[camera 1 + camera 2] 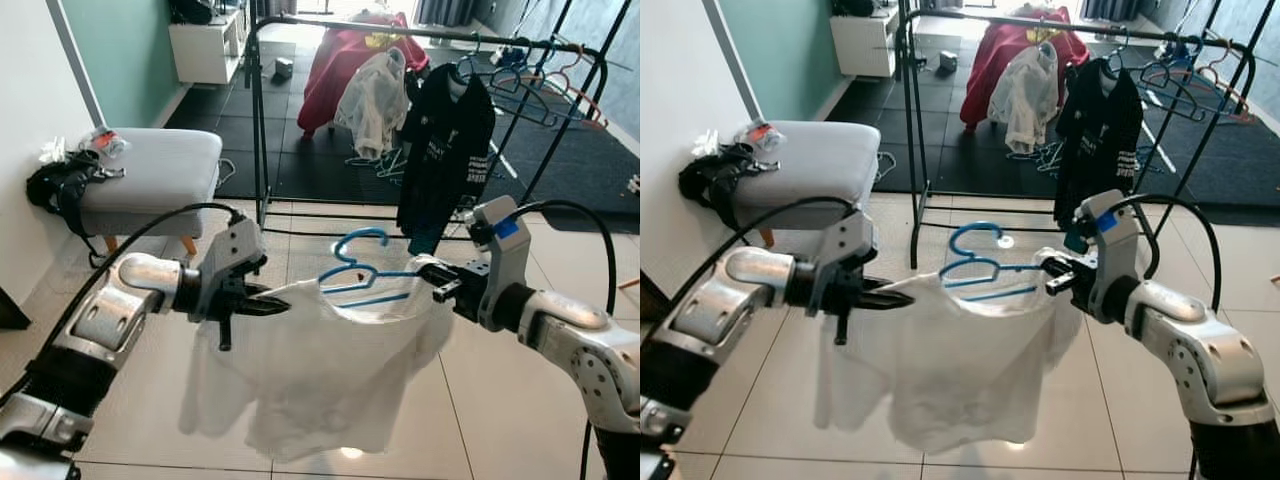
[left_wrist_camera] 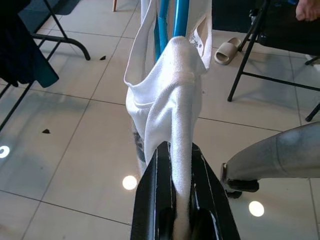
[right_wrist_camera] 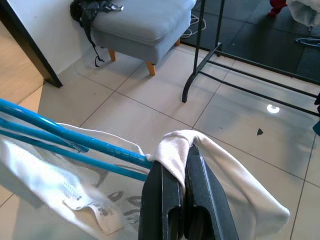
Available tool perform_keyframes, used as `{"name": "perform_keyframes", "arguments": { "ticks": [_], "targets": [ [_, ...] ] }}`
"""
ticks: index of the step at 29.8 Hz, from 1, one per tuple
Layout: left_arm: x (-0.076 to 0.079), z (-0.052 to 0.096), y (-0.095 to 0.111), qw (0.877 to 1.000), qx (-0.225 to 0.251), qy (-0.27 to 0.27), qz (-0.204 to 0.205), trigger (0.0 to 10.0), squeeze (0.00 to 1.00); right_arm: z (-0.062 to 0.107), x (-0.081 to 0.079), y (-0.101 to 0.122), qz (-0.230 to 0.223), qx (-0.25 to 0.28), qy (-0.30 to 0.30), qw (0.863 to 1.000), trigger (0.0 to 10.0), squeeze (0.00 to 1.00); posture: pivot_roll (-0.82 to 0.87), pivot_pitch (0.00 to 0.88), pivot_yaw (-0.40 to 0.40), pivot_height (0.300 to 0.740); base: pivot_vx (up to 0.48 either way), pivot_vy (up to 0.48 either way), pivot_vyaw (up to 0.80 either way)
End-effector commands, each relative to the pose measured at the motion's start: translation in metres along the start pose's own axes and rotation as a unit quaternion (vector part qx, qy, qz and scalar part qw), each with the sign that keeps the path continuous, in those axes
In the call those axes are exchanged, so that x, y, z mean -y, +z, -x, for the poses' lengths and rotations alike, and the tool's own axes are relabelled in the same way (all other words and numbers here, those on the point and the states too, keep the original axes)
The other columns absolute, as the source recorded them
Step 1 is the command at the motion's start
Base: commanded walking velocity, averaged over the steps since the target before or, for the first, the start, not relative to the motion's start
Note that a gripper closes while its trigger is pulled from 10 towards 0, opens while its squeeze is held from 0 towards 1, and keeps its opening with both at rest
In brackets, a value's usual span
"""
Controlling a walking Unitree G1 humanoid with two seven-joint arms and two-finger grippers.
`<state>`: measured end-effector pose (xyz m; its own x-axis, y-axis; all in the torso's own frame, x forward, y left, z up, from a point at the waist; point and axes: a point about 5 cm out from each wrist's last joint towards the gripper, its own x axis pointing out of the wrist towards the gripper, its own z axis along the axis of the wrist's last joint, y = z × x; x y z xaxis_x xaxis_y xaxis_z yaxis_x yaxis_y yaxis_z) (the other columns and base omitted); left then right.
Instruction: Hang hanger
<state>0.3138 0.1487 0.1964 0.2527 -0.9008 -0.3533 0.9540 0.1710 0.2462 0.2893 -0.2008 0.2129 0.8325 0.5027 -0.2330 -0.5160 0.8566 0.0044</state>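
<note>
**White shirt on a blue hanger, held between both tools before the rack**

Left eye view: a pale tiled floor [image 1: 130, 400] runs back to dark mats, where a black clothes rack [image 1: 262, 120] stands with a black shirt [image 1: 445, 150] hanging from it, and a pale garment [image 1: 372, 100] and a red cloth [image 1: 335, 60] behind it; spare hangers [image 1: 545, 85] crowd its rail at about 1 o'clock. A grey stool [image 1: 160, 175] sits at 10 o'clock with a black bag [image 1: 60, 185] on its edge. In the foreground the left tool [image 1: 270, 305] and the right tool [image 1: 440, 288] face each other, and a white shirt [image 1: 320, 380] is stretched between them, draped downward. A blue hanger [image 1: 365, 272] sits inside the shirt's neck, hook upward, in mid-air well short of the rail.

Right eye view: the same scene; the left tool's fingers are pressed together on the shirt's shoulder at 9 o'clock, the right tool's on the opposite shoulder at 3 o'clock.

Left wrist view: the two black fingers [image 2: 152, 200] pinch a fold of white fabric that runs up to the collar, where the blue hanger bars pass through. A sandal [image 2: 227, 50] lies on the floor beyond, beside black chair legs [image 2: 250, 50].

Right wrist view: the fingers [image 3: 159, 205] are shut on a bunched bit of white fabric, just where the end of the blue hanger arm meets it. The grey stool and the foot of the rack lie beyond.
</note>
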Motion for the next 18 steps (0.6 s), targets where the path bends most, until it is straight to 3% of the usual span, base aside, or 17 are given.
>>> {"name": "perform_keyframes", "arguments": {
  "ticks": [1, 11, 18],
  "targets": [
    [0.004, -0.003, 0.009, 1.0, 0.026, -0.014, -0.01, 10.0, 0.0, -0.001, -0.002, 0.004, 0.007, 0.007, 0.004, 1.0, 0.0, 0.0, -0.07, 0.116, -0.031, 0.74, 0.0, 0.0, 0.0],
    [0.008, -0.003, 0.019, 0.998, 0.047, -0.036, -0.014, 10.0, 0.0, -0.001, -0.002, 0.009, 0.015, 0.015, 0.014, 1.0, 0.0, 0.0, -0.07, 0.113, -0.032, 0.74, 0.0, 0.0, 0.0],
    [0.016, -0.002, 0.022, 0.996, 0.046, -0.065, -0.032, 10.0, 0.0, 0.0, -0.014, 0.031, 0.011, 0.059, 0.089, 0.994, 0.0, 0.0, -0.07, 0.113, -0.032, 0.74, 0.0, 0.0, 0.0]
  ]
}}
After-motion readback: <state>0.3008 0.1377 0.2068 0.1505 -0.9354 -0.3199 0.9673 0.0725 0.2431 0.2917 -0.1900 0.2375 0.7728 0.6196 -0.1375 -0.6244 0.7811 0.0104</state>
